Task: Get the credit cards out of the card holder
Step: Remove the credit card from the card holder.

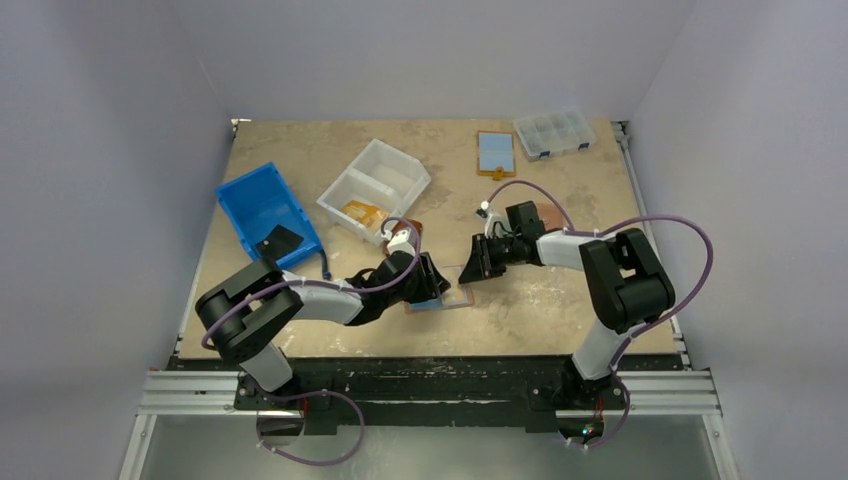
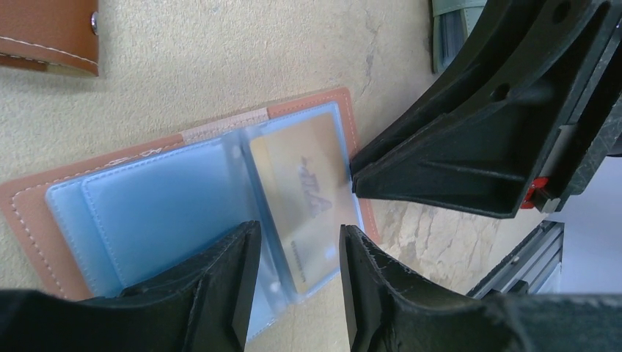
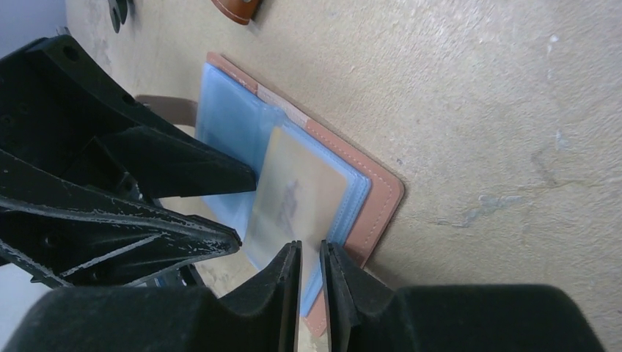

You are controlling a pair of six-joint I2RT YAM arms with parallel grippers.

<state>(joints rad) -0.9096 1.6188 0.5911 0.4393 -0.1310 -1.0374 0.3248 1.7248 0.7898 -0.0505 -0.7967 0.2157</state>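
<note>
counter (image 1: pixel 560 300): open card holder (image 2: pixel 44 220) flat near front edge | credit card (image 2: pixel 301 191): gold, inside clear sleeve | left pincer (image 2: pixel 298 236): spread, straddling that sleeve | right pincer (image 3: pixel 310 253): nearly pressed together at card's outer edge, grip unclear

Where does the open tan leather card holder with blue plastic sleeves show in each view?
Top external: the open tan leather card holder lies at lower centre.
Left wrist: centre-left, filling much of the picture.
Right wrist: centre, running diagonally.
Shared landmark: the right hand, at the holder's edge in all three.
</note>
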